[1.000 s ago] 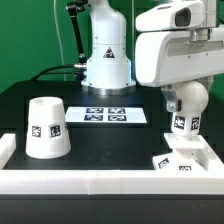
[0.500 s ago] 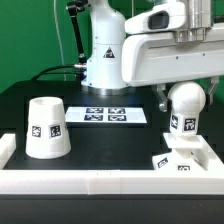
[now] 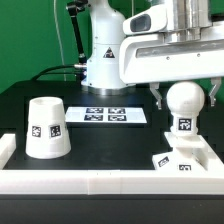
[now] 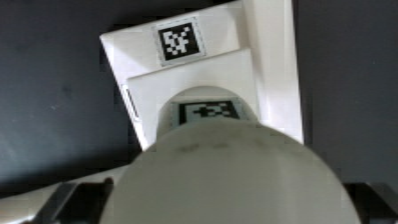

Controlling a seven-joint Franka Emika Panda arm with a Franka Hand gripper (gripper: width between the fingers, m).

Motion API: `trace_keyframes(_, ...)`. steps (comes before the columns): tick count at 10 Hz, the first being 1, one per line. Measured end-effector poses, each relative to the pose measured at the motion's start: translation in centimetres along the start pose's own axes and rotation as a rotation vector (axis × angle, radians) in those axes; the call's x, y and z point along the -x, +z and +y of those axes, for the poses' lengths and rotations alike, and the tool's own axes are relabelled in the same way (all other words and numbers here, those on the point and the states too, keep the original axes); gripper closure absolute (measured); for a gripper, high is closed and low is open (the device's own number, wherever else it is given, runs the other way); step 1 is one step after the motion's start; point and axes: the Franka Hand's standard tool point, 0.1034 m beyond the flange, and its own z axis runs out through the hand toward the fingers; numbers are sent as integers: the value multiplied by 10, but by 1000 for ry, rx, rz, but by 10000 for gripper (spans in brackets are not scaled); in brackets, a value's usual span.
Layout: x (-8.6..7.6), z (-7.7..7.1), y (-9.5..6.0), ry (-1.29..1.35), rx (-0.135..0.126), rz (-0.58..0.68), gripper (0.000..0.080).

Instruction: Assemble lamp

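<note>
The pincer (image 3: 184,98) hangs over the table (image 3: 110,145) at the exterior view's right, spread wide with the round bulb (image 3: 184,106) between its jaws. One dark finger (image 3: 157,97) stands on each side of the bulb's globe, and the fingers touch it on both sides. The pincer therefore has hold of the bulb. In the wrist view the globe (image 4: 222,170) fills the near part of the picture, and the dark fingertips (image 4: 59,200) show only at its edges.

The bulb stands upright on its stem, whose tag faces the exterior camera. The stem's foot meets the small square base (image 3: 178,160), but I cannot tell how firmly it is seated. The base sits at the front of the table, close to the white rail (image 3: 100,183) along the near edge. The wrist view shows the base (image 4: 196,65) just beyond the globe, with a tag on its top.

The cone shade (image 3: 45,128) stands on its wide end at the exterior view's left, well apart from the bulb. The marker board (image 3: 112,114) lies flat between them, further back, in front of the robot's pedestal (image 3: 106,60).
</note>
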Motion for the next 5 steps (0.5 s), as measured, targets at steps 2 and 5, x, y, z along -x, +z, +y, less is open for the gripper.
trace_keyframes(2,0,1,0,137,-4,-1,222)
trace_keyframes(5,2,0,1,451,-4,-8,222)
